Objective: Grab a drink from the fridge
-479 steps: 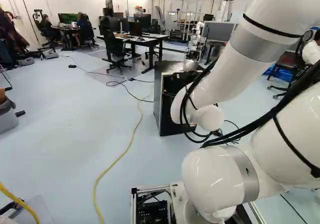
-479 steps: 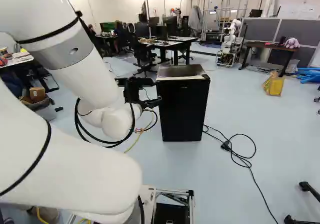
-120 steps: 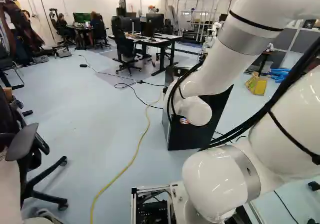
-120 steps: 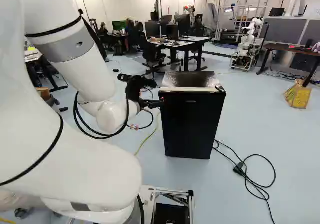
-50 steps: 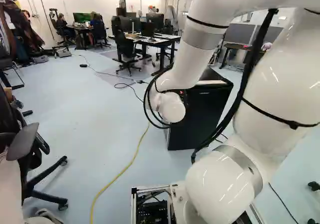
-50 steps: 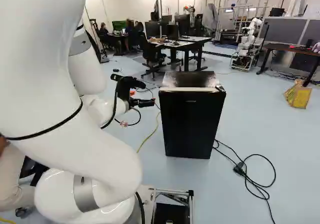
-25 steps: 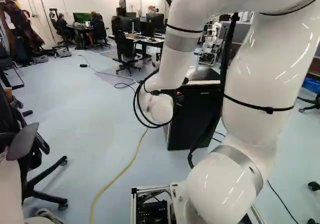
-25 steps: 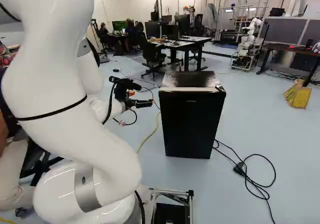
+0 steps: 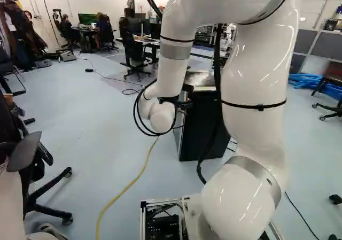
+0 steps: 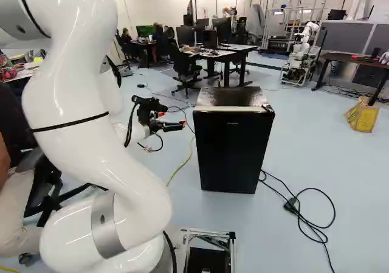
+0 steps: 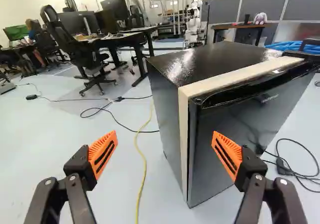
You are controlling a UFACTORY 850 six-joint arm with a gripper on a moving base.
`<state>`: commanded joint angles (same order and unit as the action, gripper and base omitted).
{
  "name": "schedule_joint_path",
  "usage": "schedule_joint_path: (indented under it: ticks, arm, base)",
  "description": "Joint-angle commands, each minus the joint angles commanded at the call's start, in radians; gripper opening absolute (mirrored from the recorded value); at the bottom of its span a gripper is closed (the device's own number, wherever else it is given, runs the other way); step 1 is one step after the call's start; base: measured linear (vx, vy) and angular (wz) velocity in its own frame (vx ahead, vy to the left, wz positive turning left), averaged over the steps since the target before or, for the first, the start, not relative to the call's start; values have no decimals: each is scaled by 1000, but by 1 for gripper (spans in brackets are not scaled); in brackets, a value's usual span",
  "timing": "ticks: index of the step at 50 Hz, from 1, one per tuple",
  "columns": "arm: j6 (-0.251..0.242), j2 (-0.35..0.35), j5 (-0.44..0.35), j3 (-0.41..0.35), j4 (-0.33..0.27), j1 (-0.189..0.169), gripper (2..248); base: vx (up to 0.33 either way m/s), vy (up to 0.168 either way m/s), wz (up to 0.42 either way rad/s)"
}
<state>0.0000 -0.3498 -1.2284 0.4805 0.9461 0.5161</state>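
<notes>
Okay, gripper (image 10: 180, 126): fingers were spread wide, orange pads (image 11: 103, 155) apart; sat left of centre in the right base view, near the fridge
Fridge (image 10: 234, 148): black, stood upright on the floor (image 10: 328, 157), middle of the right base view; right of centre in the left base view, partly behind the arm
Fridge door (image 11: 225, 149): was closed, a cream strip (image 11: 183, 134) running along its edge
Wrist view: fridge corner was ahead, between the gripper (image 11: 165, 154) fingers; one finger lined up with the door, the other with bare floor. Touching or not, couldn't tell
Arm (image 9: 256, 74): white, filled the left of the right base view
Yellow cable (image 9: 126, 187): lay on the floor, lower left of the left base view
Black cord (image 10: 304, 219): was looped on the floor, lower right of the right base view
Another robot (image 10: 299, 51): stood upper right, same view
</notes>
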Motion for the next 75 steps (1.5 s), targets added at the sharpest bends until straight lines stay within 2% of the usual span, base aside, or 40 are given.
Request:
schedule_joint_path:
  ticks: [28,55,75]
  arm:
    - [0,-172,-102,132,162,26,247]
    - [0,-327,-195,264,321,34,247]
    - [0,-358,-235,308,434,32,247]
  base:
    - [0,0,0]
    - [0,0,0]
    - [0,0,0]
